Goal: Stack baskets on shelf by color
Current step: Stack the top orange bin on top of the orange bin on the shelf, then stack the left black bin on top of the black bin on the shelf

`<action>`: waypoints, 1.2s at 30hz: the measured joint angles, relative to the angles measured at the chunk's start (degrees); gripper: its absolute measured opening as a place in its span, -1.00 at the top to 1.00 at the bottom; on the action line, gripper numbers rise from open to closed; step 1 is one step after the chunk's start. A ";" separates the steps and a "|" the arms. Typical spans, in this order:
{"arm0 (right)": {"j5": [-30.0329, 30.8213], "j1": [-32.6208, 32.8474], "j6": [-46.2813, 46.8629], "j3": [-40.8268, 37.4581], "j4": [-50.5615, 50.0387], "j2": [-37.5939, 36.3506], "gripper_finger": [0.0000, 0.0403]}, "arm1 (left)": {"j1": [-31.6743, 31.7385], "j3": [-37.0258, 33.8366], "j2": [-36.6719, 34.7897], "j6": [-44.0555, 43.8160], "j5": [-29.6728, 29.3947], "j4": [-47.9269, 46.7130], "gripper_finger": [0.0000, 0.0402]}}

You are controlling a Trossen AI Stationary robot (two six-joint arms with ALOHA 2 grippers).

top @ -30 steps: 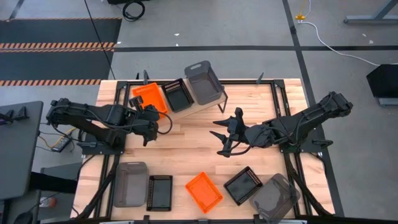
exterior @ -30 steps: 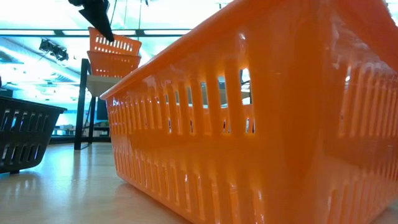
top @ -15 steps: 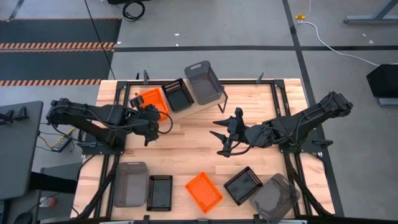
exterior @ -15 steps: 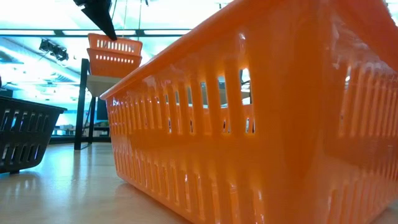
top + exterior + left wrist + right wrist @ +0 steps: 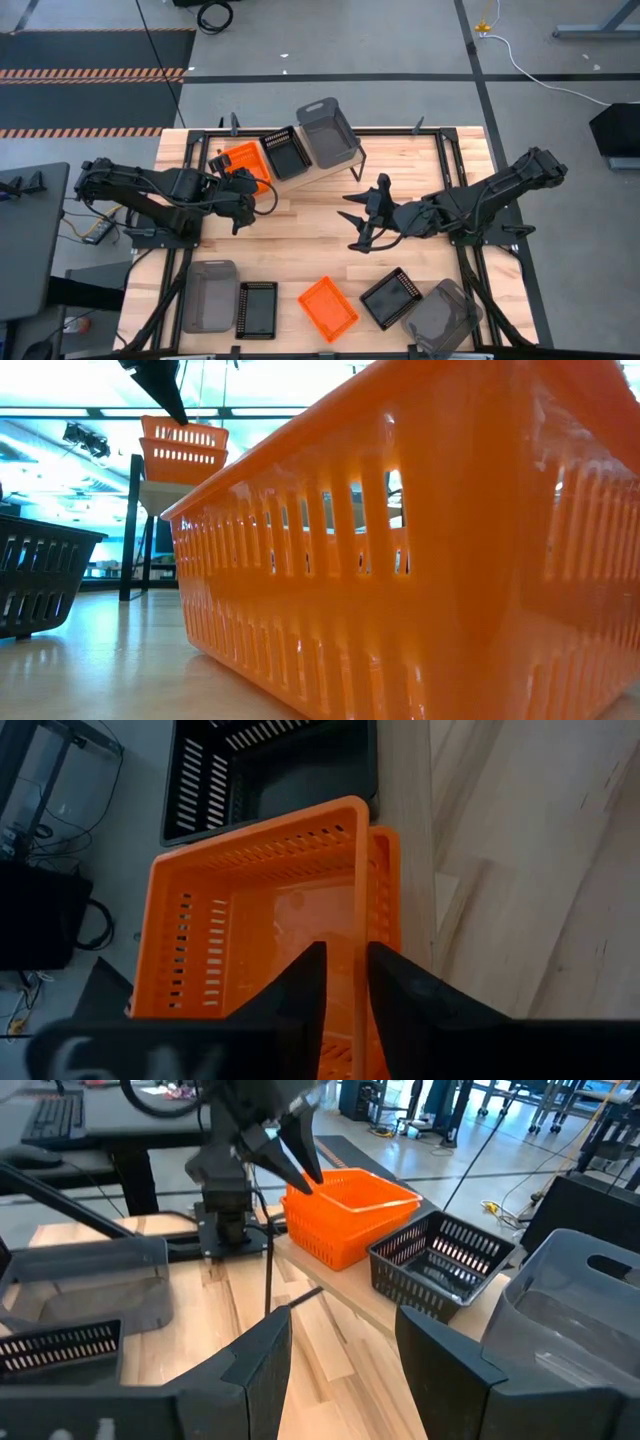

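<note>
Two orange baskets (image 5: 243, 160) sit nested at the left end of the shelf (image 5: 340, 168), beside a black basket (image 5: 285, 152) and a grey basket (image 5: 327, 130). The orange stack also shows in the low view (image 5: 185, 445) and the right wrist view (image 5: 345, 1215). My left gripper (image 5: 345, 955) is slightly open at the upper orange basket (image 5: 260, 910). My right gripper (image 5: 360, 215) is open and empty above the middle of the table. My left gripper straddles the upper orange basket's wall on the shelf's near side (image 5: 360, 920), one finger inside the basket and one outside. The fingers (image 5: 170, 400) slant down from the table's left and near side. The basket sits level, nested in the lower orange basket.
Near the table's front edge stand a grey basket (image 5: 210, 295), a black basket (image 5: 257, 308), an orange basket (image 5: 328, 307), another black basket (image 5: 390, 297) and another grey basket (image 5: 440, 315). The orange one fills the low view (image 5: 420, 560).
My left gripper has opened a little at the upper orange basket. The basket was tilted above the lower orange one and now sits level, sunk into it.
</note>
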 joint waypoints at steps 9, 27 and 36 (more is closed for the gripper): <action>0.04 -0.76 0.00 -0.91 0.62 0.00 0.07 | -0.23 2.10 0.00 -0.02 0.00 -0.07 0.59; 0.04 -0.79 0.00 -0.91 0.63 0.00 0.07 | -2.24 4.98 0.04 -5.09 10.96 2.36 0.65; 0.02 -0.79 -0.09 -0.91 0.61 0.00 0.07 | -15.34 4.98 3.31 -9.26 21.41 6.73 0.67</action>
